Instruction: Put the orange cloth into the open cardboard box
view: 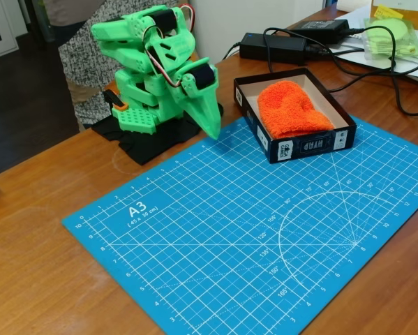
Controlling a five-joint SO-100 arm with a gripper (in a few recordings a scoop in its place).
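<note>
The orange cloth [291,109] lies inside the open cardboard box [263,136], a shallow black-sided tray with white labels at the far right corner of the blue mat. Its fuzzy surface bulges a little above the box rim. The green arm is folded back over its base at the left. Its gripper [211,130] points down at the mat's far edge, left of the box, and its fingers come together to a single tip with nothing between them.
A blue A3 cutting mat [250,230] covers the wooden table. Two black power adapters [273,46] with cables lie behind the box. Pale green pads in clear plastic [393,35] sit at the far right. A person stands behind the arm.
</note>
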